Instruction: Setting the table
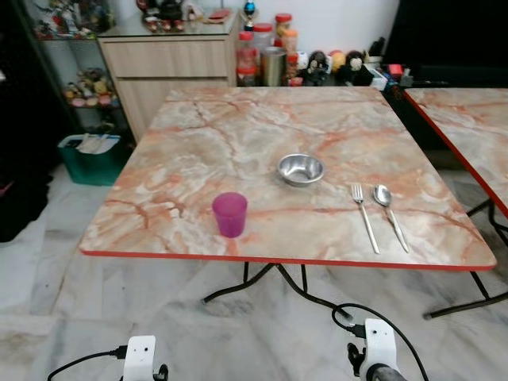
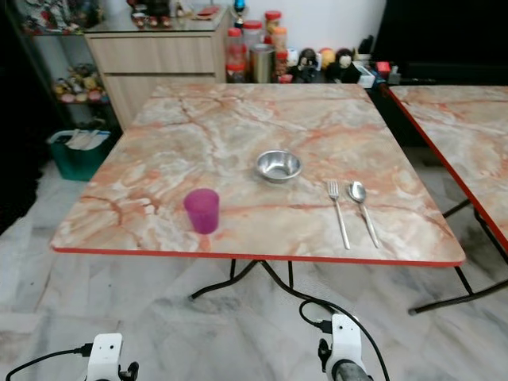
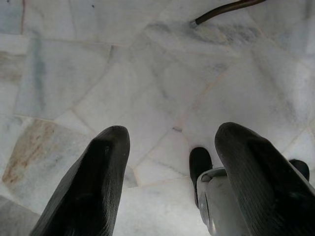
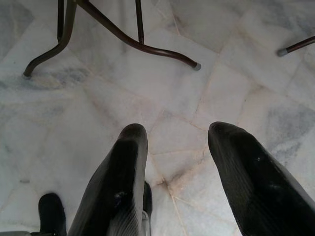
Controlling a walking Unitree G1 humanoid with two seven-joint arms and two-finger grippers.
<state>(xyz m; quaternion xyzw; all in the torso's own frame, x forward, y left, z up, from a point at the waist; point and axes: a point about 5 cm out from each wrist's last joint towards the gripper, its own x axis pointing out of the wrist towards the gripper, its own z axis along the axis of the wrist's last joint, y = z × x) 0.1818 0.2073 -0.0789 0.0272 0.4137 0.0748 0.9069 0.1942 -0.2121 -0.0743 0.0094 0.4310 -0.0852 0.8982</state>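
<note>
Purple translucent cup [image 1: 229,213] stands upright near shiny steel bowl [image 1: 301,169].

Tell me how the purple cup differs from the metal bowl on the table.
The purple cup is tall, narrow and translucent plastic; the metal bowl is low, wide and shiny steel. The cup stands near the table's front edge, the bowl farther back toward the middle. Both sit upright and look empty.
</note>
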